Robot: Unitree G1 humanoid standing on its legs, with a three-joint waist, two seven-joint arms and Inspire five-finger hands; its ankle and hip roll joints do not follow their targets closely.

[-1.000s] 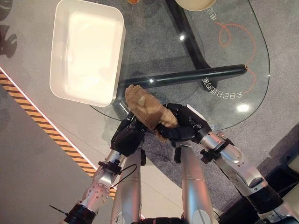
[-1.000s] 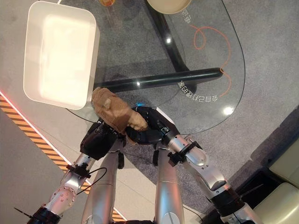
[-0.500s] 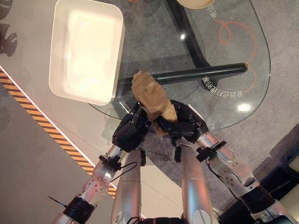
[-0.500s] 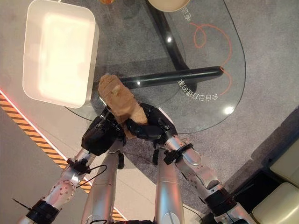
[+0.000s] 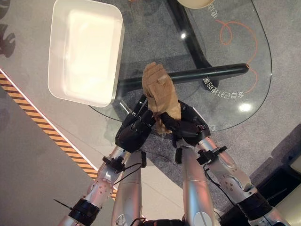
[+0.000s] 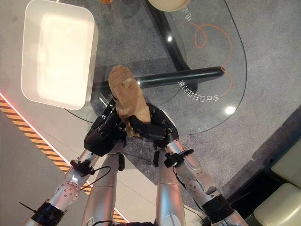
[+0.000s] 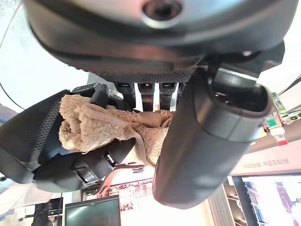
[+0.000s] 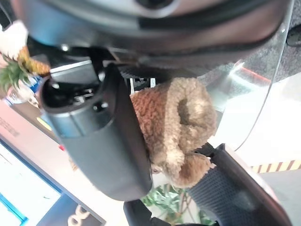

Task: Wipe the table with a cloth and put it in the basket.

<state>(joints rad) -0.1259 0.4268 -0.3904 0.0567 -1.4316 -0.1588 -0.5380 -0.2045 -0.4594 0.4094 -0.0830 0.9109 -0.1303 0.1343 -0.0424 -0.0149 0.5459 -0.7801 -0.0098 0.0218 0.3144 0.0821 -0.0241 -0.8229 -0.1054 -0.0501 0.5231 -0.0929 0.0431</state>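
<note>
A tan fuzzy cloth (image 5: pixel 160 92) stands up in a bunch above the near edge of the glass table (image 5: pixel 225 110). Both hands meet under it. My left hand (image 5: pixel 134 132) has its fingers spread nearly open at the cloth's lower part (image 7: pixel 94 127). My right hand (image 5: pixel 188 127) pinches the cloth (image 8: pixel 178 122) between thumb and fingers. The white basket (image 5: pixel 53 56) sits on the table's left end, a short way left of the cloth, with nothing visible inside it.
A black table leg bar (image 5: pixel 207 74) runs under the glass just beyond the cloth. A beige bowl (image 5: pixel 197 4) sits at the table's far edge. Orange-black striped tape (image 5: pixel 51 134) crosses the floor to the left.
The cloth has swung from leaning left to nearly upright and shifted right, farther over the glass. The left hand has moved in against the right hand and the cloth.
</note>
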